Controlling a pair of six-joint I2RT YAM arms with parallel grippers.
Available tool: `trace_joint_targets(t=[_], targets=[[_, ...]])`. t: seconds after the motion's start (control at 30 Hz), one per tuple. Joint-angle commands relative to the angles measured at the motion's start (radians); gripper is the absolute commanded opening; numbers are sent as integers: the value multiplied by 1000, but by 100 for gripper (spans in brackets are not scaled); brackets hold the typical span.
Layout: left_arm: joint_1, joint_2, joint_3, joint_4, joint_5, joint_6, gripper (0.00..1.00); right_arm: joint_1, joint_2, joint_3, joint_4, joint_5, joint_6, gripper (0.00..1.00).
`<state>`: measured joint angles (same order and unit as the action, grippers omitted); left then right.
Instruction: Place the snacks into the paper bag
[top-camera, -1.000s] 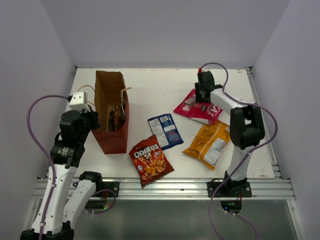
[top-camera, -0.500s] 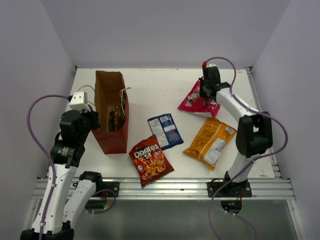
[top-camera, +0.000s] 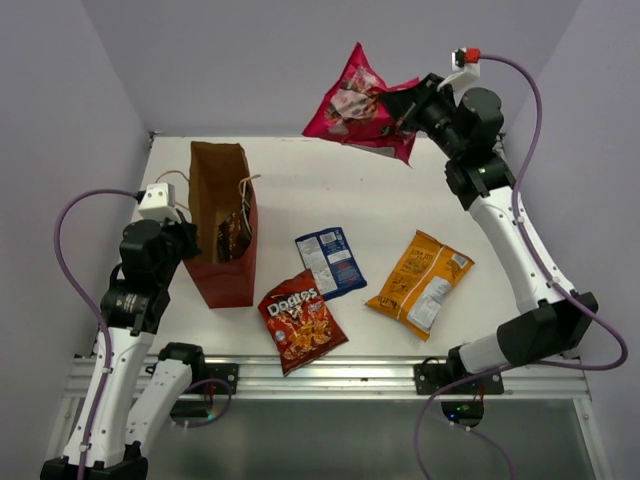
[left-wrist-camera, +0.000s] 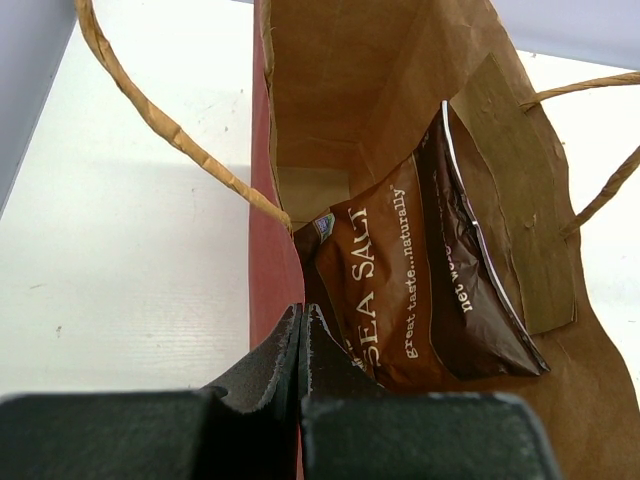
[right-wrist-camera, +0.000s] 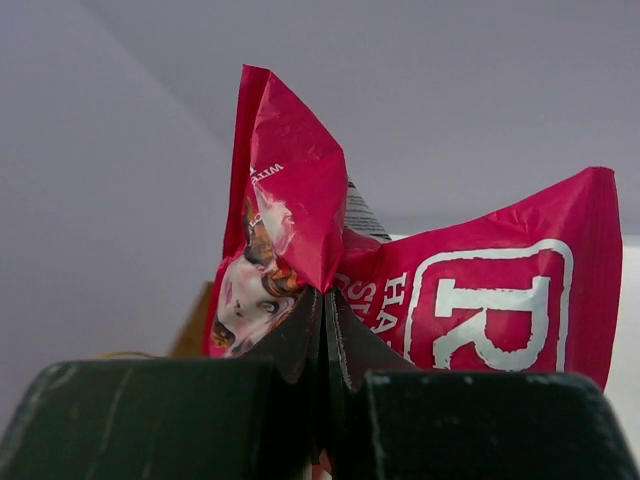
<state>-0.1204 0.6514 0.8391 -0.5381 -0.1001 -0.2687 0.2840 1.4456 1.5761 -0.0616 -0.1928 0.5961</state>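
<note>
The paper bag (top-camera: 225, 282) stands open at the left of the table, with a dark brown snack (top-camera: 233, 236) inside it. My left gripper (top-camera: 188, 240) is shut on the bag's left wall near the rim (left-wrist-camera: 272, 150), and the brown packet (left-wrist-camera: 420, 290) lies just right of the jaws. High above the back of the table my right gripper (top-camera: 408, 105) is shut on a pink-magenta snack (top-camera: 355, 105), which hangs out to its left. On the table lie the blue-and-white packet (top-camera: 331, 261), the Doritos packet (top-camera: 302, 320) and the orange-yellow packet (top-camera: 420, 283).
The bag's twisted string handles (left-wrist-camera: 170, 130) stick out on both sides of its mouth. White walls close the table in at the left, back and right. A metal rail (top-camera: 330, 378) runs along the near edge by the arm bases.
My right gripper closed on the pink packet on the table at the back right, then lifted it high and swung it left. The left arm and the bag stayed put.
</note>
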Motion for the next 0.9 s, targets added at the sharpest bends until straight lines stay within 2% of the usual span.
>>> trace_joint_targets(t=[0.0,0.07,0.2,0.4,0.63,0.77,0.87], targets=[[-4,4,-5,18,-7,16,0,27,82,45,320,-223,310,0],[-4,2,-5,18,-9,16,0,56,143,74,383,-250,364,0],[-4,-2,-6,18,-9,14,0,202,245,214,456,-270,407,0],[-4,-7,-6,17,-10,16,0,345,381,401,450,-269,386,0],[-4,-7,-8,20,-7,16,0,389,538,574,500,-315,473,0],[-4,-9,-6,20,-9,17,0,408,598,562,545,-339,525,0],[-4,-7,-6,20,-10,17,0,417,651,530,640,-346,596,0]])
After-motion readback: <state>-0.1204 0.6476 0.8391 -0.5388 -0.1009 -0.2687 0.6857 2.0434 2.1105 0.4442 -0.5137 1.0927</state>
